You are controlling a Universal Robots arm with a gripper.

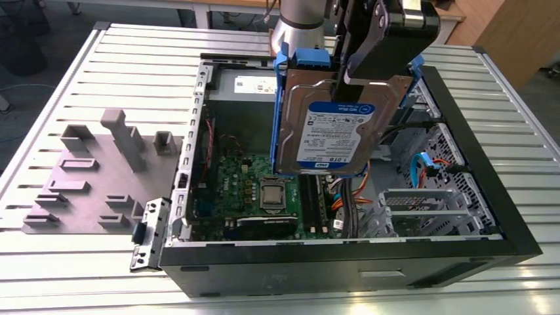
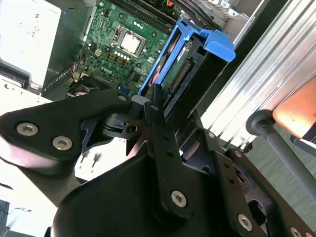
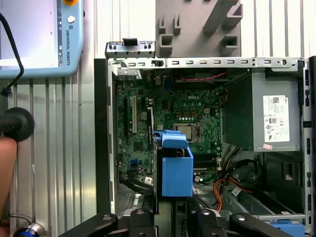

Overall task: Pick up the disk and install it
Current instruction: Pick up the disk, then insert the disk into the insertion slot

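Observation:
The disk hangs upright above the open computer case, its white-and-blue label facing the exterior view and its blue carrier rails along the edges. My gripper is shut on the disk's upper end, one black finger lying over the label side. In the second wrist view the disk points away from my gripper toward the motherboard. In the first wrist view the disk is seen end-on over the motherboard, just beyond my gripper.
Inside the case are a grey power-supply box, coloured cables and a metal drive cage. A grey fixture plate with upright blocks lies on the slatted table at the exterior view's left. A pendant lies beside the case.

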